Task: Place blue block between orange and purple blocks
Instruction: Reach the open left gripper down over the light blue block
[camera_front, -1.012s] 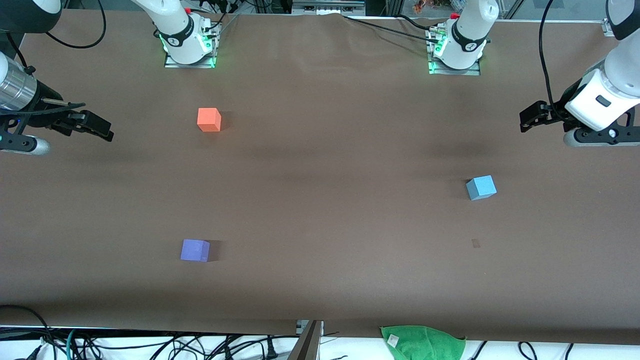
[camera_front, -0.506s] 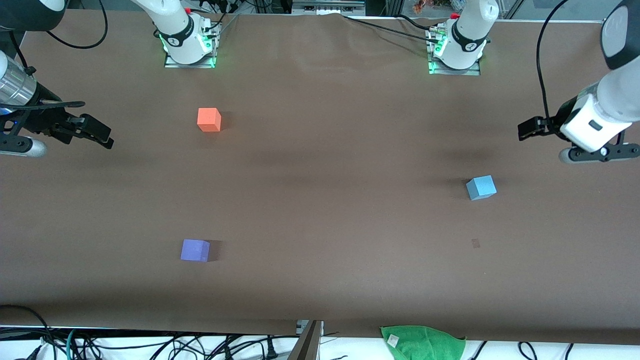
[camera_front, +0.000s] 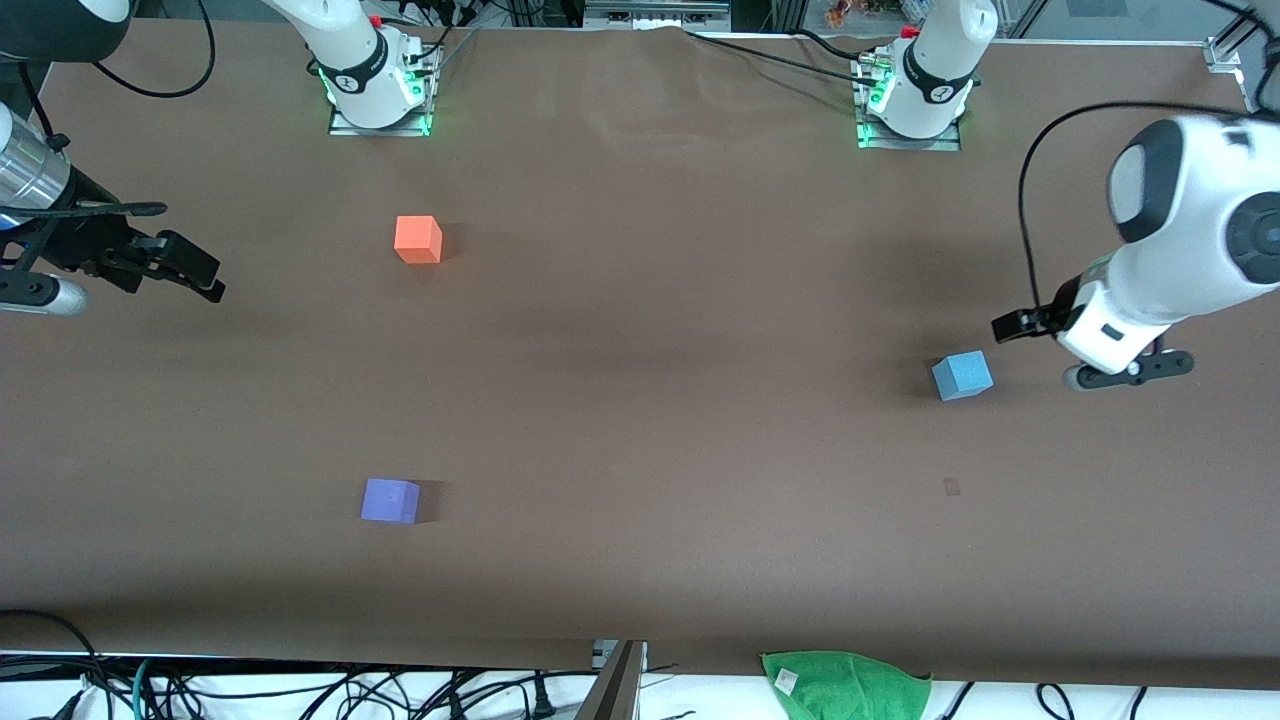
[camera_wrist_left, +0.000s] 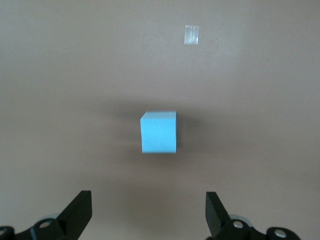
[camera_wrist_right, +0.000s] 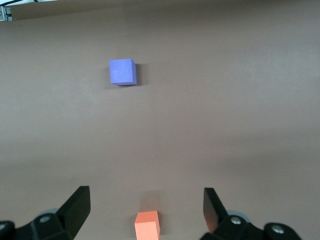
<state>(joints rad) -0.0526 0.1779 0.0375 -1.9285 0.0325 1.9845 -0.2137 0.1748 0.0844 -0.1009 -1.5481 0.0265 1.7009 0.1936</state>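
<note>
- We see the blue block (camera_front: 962, 375) resting on the brown bench (camera_front: 640, 400), toward the left arm's end, well apart from the other two blocks.
- It is a small, matte, sky-blue cube with clean edges, sitting flat and slightly turned; in the left wrist view (camera_wrist_left: 159, 132) it throws a soft shadow around its base.
- The left gripper (camera_front: 1012, 328) hovers over the bench at about 2 o'clock from the blue block in the front view, near it but not touching; its fingers (camera_wrist_left: 80, 210) are spread wide and hold nothing.
- The orange block (camera_front: 418, 239) lies toward the right arm's end; the purple block (camera_front: 390, 500) is at roughly 6 o'clock from it, nearer the front camera, with bare bench between them.
- The right gripper (camera_front: 190, 270) waits over the bench edge at the right arm's end, released and empty.
- A green cloth (camera_front: 845, 685) lies at the bench's front edge.
</note>
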